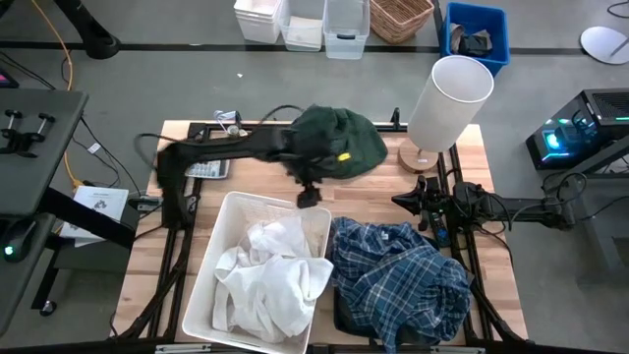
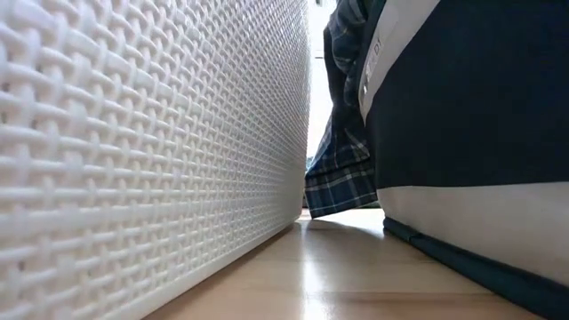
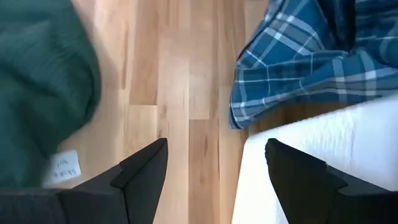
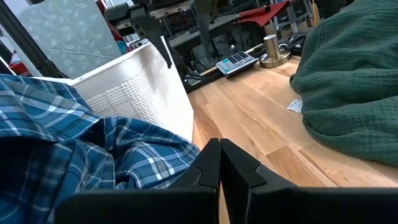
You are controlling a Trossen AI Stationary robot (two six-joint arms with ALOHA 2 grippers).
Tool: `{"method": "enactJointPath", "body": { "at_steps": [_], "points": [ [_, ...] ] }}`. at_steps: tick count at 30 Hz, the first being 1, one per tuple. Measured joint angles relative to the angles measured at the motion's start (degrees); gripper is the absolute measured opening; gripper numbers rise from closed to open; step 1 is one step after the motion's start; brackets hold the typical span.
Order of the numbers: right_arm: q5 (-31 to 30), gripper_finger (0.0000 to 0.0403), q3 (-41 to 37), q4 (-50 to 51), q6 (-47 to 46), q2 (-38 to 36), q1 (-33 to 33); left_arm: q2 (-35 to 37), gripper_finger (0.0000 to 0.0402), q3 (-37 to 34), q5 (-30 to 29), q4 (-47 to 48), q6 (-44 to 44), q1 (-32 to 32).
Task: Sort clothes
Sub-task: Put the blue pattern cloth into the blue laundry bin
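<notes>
Three piles of clothes in sight: white garments (image 1: 267, 275) crumpled in the white woven bin (image 1: 218, 254), the plaid shirt (image 1: 405, 277) heaped over the navy bin (image 2: 480, 116) just beside it, and the dark green garment (image 1: 339, 141) lying loose on the desk (image 1: 491, 236) behind both bins. Left hand (image 1: 309, 194) hangs above the bare wood at the white bin's far rim, just beside the green one, fingers spread apart and empty; its own camera shows the green knit on one side, the plaid hem and white rim on the other. Right hand (image 4: 219, 163) sits low near the far edge of the plaid pile, fingers pressed together, holding nothing. Step in hand looks like picking the green garment, judging by what is left unsorted. To do it well: move the left hand across over the green mound, come down on a raised fold and not the flat edge, pinch deep so several layers are caught, lift high enough that the trailing cloth clears the bin rim, then drop into the dark side with the plaid. Green fabric reads as thick, crinkled gauze or knit, slumped in a dome, small white tag (image 4: 295, 106) at its edge. Plaid is thin woven cotton, drapes over the bin wall. White bin wall is rigid basket-weave plastic; desk is smooth pale wood planks.
</notes>
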State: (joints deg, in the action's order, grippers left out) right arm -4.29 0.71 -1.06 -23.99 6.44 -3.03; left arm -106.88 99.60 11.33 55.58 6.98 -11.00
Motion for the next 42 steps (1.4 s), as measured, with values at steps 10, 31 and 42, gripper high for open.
{"method": "enactJointPath", "body": {
  "at_steps": [10,31,42],
  "points": [
    [0.0,0.0000,0.0,0.0,0.0,0.0,0.0,16.4,0.0257,-17.7,-11.5,-37.6,-11.8,4.5],
    [0.0,0.0000,0.0,0.0,0.0,0.0,0.0,1.8,0.0257,2.7,-13.1,-3.1,-1.1,12.1],
    [0.0,0.0000,0.0,0.0,0.0,0.0,0.0,7.6,0.0257,2.2,-18.2,3.6,-1.9,12.0]
  ]
}}
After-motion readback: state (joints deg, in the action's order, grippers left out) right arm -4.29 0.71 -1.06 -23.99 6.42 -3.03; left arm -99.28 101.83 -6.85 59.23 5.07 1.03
